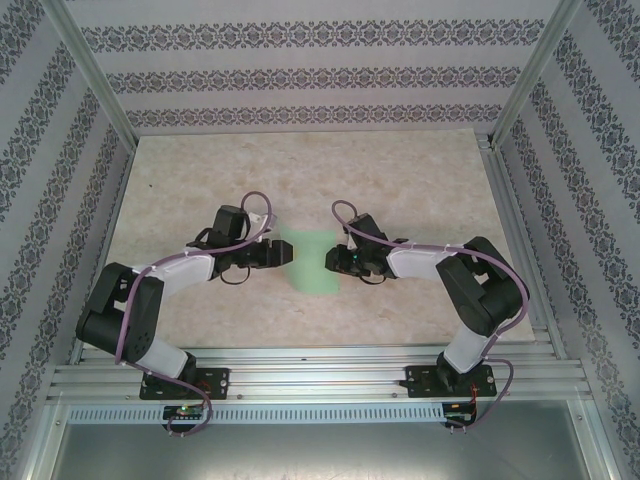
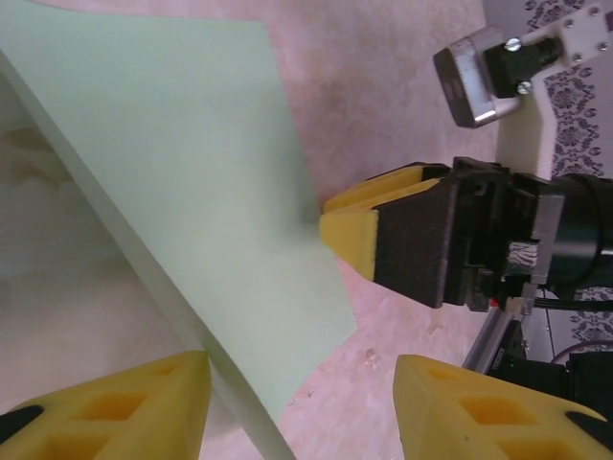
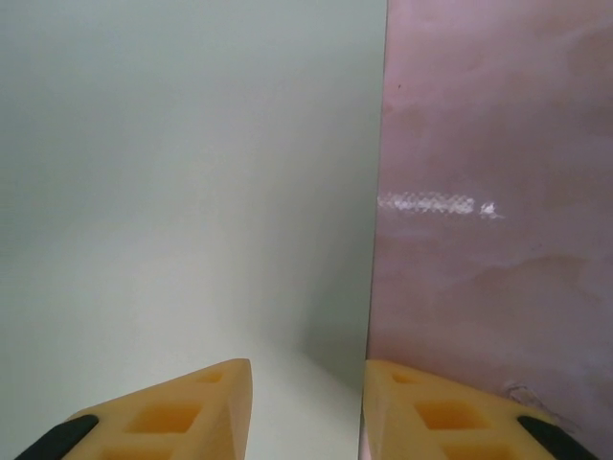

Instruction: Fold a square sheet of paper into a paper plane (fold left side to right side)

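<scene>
The square sheet of paper [image 1: 310,262] lies on the bench [image 3: 479,192] in the gap between my two pincers, one side reaching toward each; I judge that I am in the left-to-right fold, with no dart shape formed yet.

The left pincer [image 2: 302,383] is spread wide and grips nothing; the sheet's near edge slants across just ahead of its fingertips, running in between them. The right pincer [image 2: 335,216] faces it from the far side of the sheet, jaws drawn narrow, and the sheet's far edge meets it right at the tips; on its own camera that edge runs straight out ahead from the gap between its fingers [image 3: 163,412]; whether it truly bites the paper or merely straddles it I cannot tell.

The next move, as I see it, calls for the edge by the left pincer to be carried over to meet the edge at the right pincer, square and without skew; then a press along the fold to set the crease; thin paper will buckle or slide if one side is not held down.

The sheet is pale mint green, plain, smooth and unmarked; along the edge nearest the left pincer runs a paler band, perhaps a raised or doubled layer; I cannot say which.
</scene>
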